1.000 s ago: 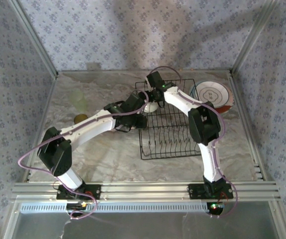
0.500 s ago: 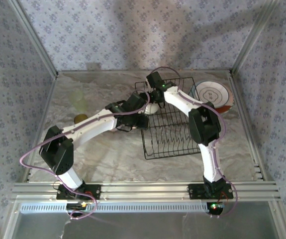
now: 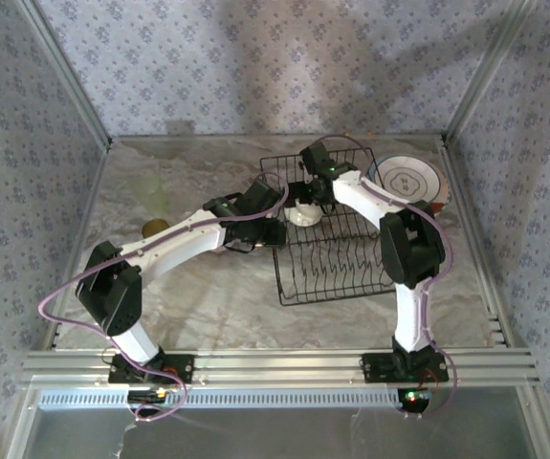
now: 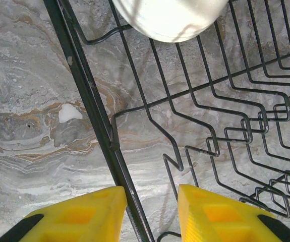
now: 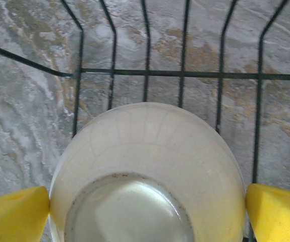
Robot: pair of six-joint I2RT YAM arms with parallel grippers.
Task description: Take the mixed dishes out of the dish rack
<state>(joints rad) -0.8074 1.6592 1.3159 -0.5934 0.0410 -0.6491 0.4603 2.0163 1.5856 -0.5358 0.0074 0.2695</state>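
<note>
R hand [image 5: 147, 206] – jaws fully apart, one each side of the cream bowl [image 5: 147, 146], just beside it; can't tell if touching. Vs 1 s ago: R arm has swung right and the dish rack [image 3: 337, 258] has slid right on the bench [image 3: 188, 296]. The bowl sits in the rack's far-left corner. L hand [image 4: 152, 201] is part-open astride the rack's left rim wire, not pinching. Plate [image 3: 408, 182] lies out, far right. Judgement: bowl next – close, lift.
</note>
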